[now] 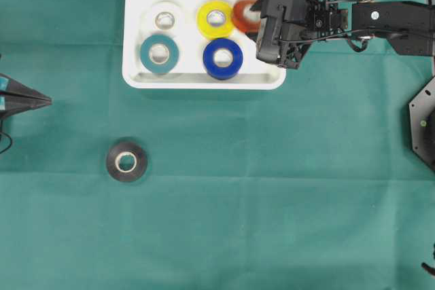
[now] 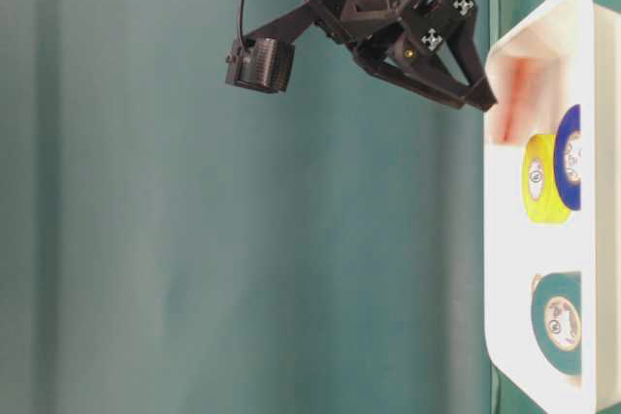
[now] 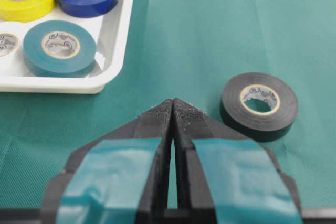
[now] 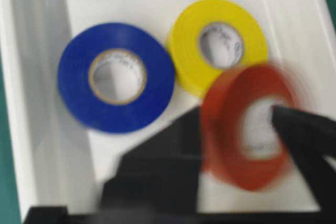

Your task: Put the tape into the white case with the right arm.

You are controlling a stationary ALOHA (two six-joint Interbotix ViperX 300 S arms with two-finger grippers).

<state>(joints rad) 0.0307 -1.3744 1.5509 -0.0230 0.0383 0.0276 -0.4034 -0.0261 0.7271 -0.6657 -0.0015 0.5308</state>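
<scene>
The white case [image 1: 136,76] lies at the back of the green cloth. My right gripper [image 1: 258,13] hangs over its right end, also in the right wrist view [image 4: 235,114] and the table-level view [image 2: 483,99]. A red tape roll [image 4: 247,129] shows blurred between its fingers: one finger stands outside the roll, the other tip sits in the roll's hole with a gap to the wall. The jaws stand apart. From overhead the red tape [image 1: 243,15] is blurred inside the case. A black tape roll [image 1: 126,161] lies flat on the cloth, next to my shut left gripper [image 3: 172,102].
In the case lie a yellow roll [image 1: 215,18], a blue roll [image 1: 222,58], a teal roll [image 1: 160,53] and a white roll [image 1: 164,18]. My left gripper [image 1: 47,101] rests at the left edge. A black mount [image 1: 423,123] stands at the right edge.
</scene>
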